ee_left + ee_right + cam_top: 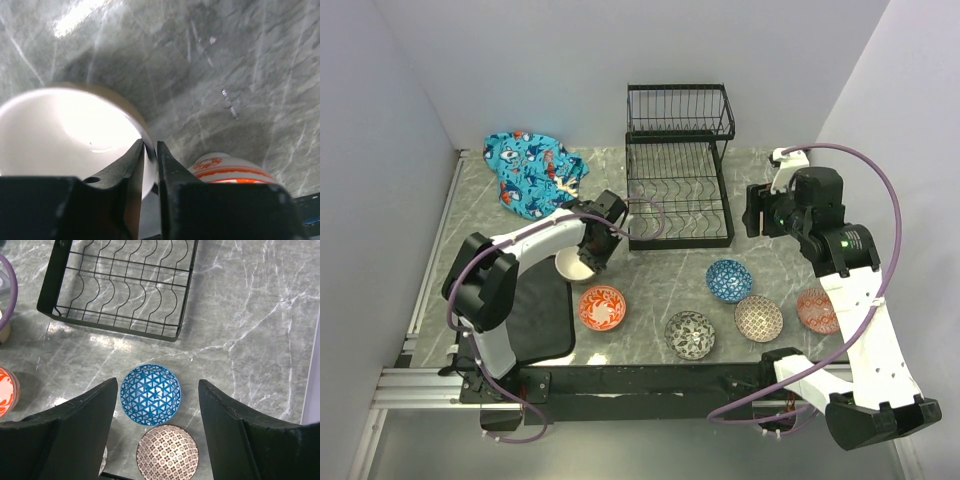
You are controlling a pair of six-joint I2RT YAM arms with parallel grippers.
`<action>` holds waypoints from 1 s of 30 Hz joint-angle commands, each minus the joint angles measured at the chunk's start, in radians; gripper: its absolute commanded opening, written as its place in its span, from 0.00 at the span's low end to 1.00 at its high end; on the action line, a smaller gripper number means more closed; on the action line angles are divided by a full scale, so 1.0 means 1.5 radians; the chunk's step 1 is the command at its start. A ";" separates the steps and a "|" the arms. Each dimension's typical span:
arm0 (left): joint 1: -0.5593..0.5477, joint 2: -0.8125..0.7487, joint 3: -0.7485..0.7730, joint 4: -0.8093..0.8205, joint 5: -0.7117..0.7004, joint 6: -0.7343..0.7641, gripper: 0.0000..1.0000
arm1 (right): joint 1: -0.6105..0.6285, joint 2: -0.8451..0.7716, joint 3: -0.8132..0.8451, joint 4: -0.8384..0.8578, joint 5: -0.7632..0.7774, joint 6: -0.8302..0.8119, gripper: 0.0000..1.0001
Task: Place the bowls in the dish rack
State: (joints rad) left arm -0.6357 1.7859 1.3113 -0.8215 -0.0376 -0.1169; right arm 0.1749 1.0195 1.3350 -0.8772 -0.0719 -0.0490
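Bowls: we see all six outside the dish rack (pixel 678 165), which stands at the back of the table (pixel 770 170)

- cream-white bowl (pixel 572 266): just off the rack's near-left corner. Left jaws are closed on its rim, one finger inside and one outside, as the left wrist view shows. We cannot tell whether it rests on the table or hangs just above it
- red-orange floral bowl (pixel 603 307): upright on the table, just nearer us than the cream one and apart from it
- black-and-white bowl (pixel 690 334): near the front edge, right of the floral one
- blue bowl (pixel 729 280): in front of the rack's right half
- brown dotted bowl (pixel 759 318): just beside the blue one, on its near-right
- salmon-orange bowl (pixel 817 310): farthest right, partly behind the right arm

Right jaws are spread wide and hold nothing. They hang above the table, right of the rack. In the right wrist view the blue bowl lies between the two fingers, well below them

Also on the table: a blue printed cloth (pixel 533 172) at far left and a black mat (pixel 540 320) by the left arm's base
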 commanded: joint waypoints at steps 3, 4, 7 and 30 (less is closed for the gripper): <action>0.000 -0.063 -0.002 -0.022 0.007 0.029 0.06 | -0.008 -0.013 0.013 0.021 0.002 0.005 0.73; 0.000 -0.071 -0.005 -0.028 0.008 0.031 0.03 | -0.008 -0.010 0.015 0.021 0.002 0.005 0.73; 0.000 -0.104 0.008 -0.038 0.012 0.041 0.01 | -0.009 -0.006 0.022 0.023 0.006 0.002 0.73; -0.065 -0.065 0.131 0.384 0.444 -0.109 0.01 | -0.056 -0.073 -0.019 0.015 0.080 -0.030 0.72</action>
State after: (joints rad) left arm -0.7330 1.7367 1.6081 -0.6594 0.4217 -0.1326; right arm 0.1131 0.9543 1.3140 -0.8635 0.0154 -0.0765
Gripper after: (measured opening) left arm 0.043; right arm 0.715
